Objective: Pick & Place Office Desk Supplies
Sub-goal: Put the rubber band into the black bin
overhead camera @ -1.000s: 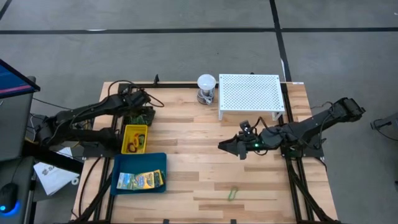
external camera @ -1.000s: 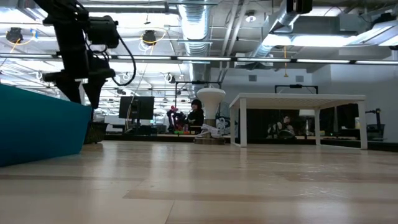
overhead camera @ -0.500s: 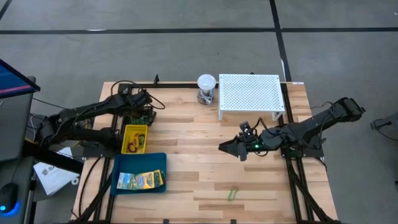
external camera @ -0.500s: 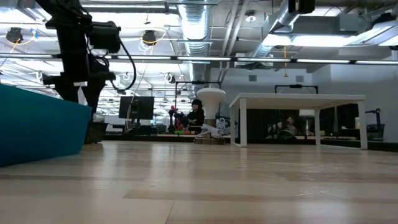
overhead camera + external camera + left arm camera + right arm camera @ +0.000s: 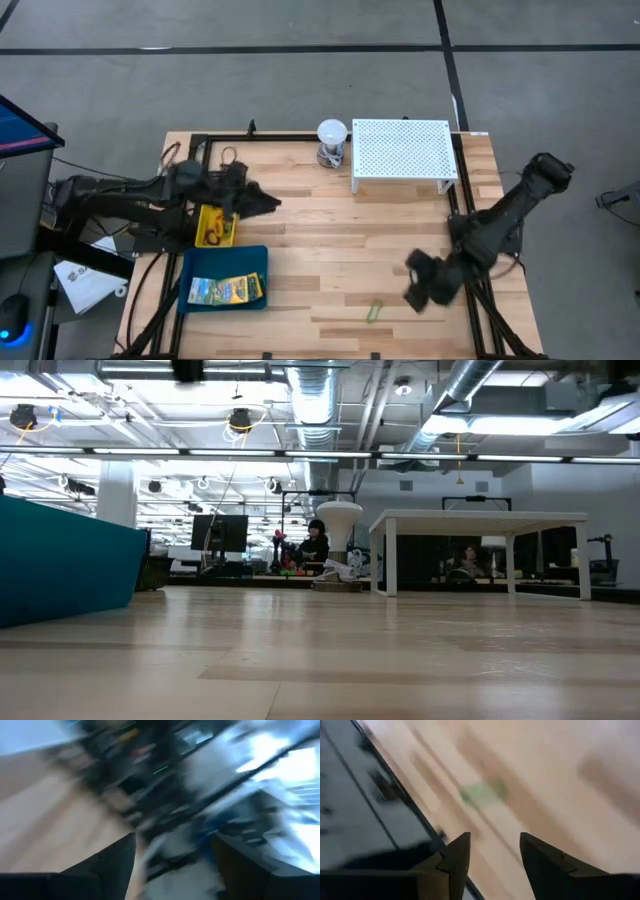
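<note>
Most supplies are being kept in the yellow bin (image 5: 216, 224) & blue tray (image 5: 252, 258) at left; one green loop (image 5: 374, 312) is being left near table's front edge, w/ right gripper (image 5: 420, 289) just beside it, jaws apart & empty, left gripper (image 5: 262, 202) released too.

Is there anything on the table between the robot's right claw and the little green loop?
No. In the high view, only bare wood lies between the right end effector and the green loop near the table's front edge.

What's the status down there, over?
Right gripper open, empty, near green loop. Left gripper open beside yellow bin. Nothing in the way.
</note>
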Controlling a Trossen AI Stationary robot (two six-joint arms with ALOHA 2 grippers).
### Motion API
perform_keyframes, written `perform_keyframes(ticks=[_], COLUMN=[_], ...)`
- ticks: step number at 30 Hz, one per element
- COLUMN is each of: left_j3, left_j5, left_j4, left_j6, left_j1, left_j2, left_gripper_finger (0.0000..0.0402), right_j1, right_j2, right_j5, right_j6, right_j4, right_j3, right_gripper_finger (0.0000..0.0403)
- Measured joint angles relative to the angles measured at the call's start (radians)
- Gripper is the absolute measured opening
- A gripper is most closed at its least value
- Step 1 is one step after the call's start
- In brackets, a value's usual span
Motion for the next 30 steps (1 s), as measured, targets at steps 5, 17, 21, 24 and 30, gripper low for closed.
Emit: perform_keyframes(ticks=[5, 17, 21, 24, 30], left_j3=[0.034, 0.426, 0.454, 0.454, 0.454], left_j5=[-0.345, -0.444, -0.456, -0.484, -0.510], left_j4=[0.433, 0.452, 0.452, 0.453, 0.459], left_j6=[0.161, 0.486, 0.511, 0.511, 0.511], left_j1=[-0.282, -0.359, -0.359, -0.360, -0.366], left_j2=[0.140, 0.539, 0.550, 0.543, 0.530], left_gripper_finger=[0.0255, 0.0255, 0.0255, 0.0255, 0.0255], right_j1=[0.110, -0.037, -0.069, -0.078, -0.077], right_j2=[0.091, 0.317, 0.386, 0.427, 0.499], right_j5=[-0.044, -0.037, -0.037, -0.032, -0.030], right_j6=[0.010, -0.400, -0.477, -0.493, -0.497], right_j4=[0.057, 0.261, 0.298, 0.303, 0.434], right_j3=[0.000, -0.001, -0.001, -0.001, 0.000], right_gripper_finger=[0.0168, 0.0168, 0.0168, 0.0168, 0.0168])
